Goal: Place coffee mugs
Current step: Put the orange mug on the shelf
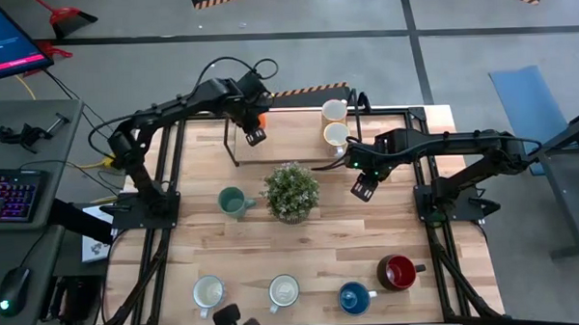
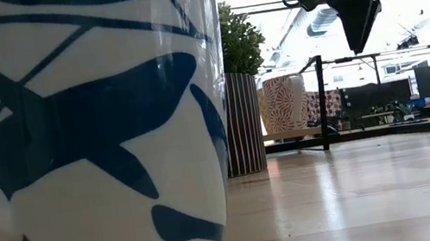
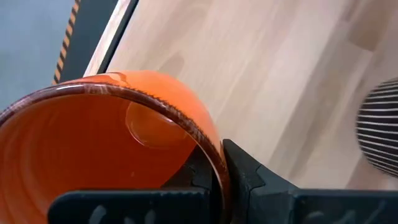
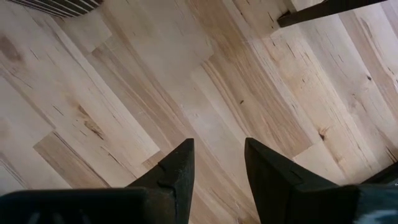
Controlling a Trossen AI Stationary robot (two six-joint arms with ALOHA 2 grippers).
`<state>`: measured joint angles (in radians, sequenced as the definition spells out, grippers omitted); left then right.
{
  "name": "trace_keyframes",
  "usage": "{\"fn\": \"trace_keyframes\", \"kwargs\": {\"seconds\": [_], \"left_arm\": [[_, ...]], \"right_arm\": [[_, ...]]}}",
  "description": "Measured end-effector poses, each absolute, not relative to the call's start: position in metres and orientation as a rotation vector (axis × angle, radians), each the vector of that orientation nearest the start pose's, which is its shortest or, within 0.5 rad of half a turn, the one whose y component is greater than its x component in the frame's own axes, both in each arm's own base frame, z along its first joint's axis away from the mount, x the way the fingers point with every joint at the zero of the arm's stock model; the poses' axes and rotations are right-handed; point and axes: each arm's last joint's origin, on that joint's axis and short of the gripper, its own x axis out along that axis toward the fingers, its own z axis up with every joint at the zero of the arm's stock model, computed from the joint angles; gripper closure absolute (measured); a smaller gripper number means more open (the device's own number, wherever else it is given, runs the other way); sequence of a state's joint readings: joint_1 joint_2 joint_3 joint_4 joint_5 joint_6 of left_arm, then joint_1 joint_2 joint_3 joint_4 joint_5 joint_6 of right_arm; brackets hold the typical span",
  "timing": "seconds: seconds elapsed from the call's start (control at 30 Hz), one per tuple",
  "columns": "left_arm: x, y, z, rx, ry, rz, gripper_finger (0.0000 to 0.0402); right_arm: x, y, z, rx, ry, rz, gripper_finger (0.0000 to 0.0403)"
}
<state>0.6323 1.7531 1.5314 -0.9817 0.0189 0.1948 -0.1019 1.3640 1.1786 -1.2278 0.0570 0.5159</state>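
The wooden tabletop [image 1: 312, 244] carries a plant [image 1: 291, 191] at its middle, the landmark for all else. The left hand [image 1: 255, 135] hangs beyond the plant on its left, clamped on the rim of the orange mug [image 3: 112, 143], while the right hand [image 1: 362, 187] hovers just right of the plant with fingers apart and empty. A teal mug [image 1: 235, 201] stands just left of the plant, two cream mugs [image 1: 335, 122] beyond it to the right, and two white mugs [image 1: 246, 292], a blue mug [image 1: 353, 297] and a red mug [image 1: 398, 272] in a row on its near side.

Grey floor [image 1: 361, 10], hazard-striped edges, desk with keyboard [image 1: 9, 193].
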Motion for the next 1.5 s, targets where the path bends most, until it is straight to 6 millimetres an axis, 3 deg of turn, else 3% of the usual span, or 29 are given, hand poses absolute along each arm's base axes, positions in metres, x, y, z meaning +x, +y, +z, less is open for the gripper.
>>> {"fn": "trace_keyframes", "kwargs": {"seconds": [0.2,0.63,1.23,1.5], "left_arm": [[0.284,0.224,0.264,-0.26,1.231,0.442,0.0398],[0.273,0.24,0.262,-0.297,1.227,0.496,0.0398],[0.273,0.243,0.253,-0.289,1.272,0.475,0.0398],[0.275,0.244,0.247,-0.292,1.289,0.468,0.0363]], "right_arm": [[0.233,-0.025,0.28,0.458,1.336,-0.49,0.0284],[0.237,-0.026,0.281,0.463,1.294,-0.481,0.0284],[0.237,-0.026,0.281,0.463,1.29,-0.48,0.0284],[0.237,-0.026,0.281,0.464,1.29,-0.481,0.0284]]}}
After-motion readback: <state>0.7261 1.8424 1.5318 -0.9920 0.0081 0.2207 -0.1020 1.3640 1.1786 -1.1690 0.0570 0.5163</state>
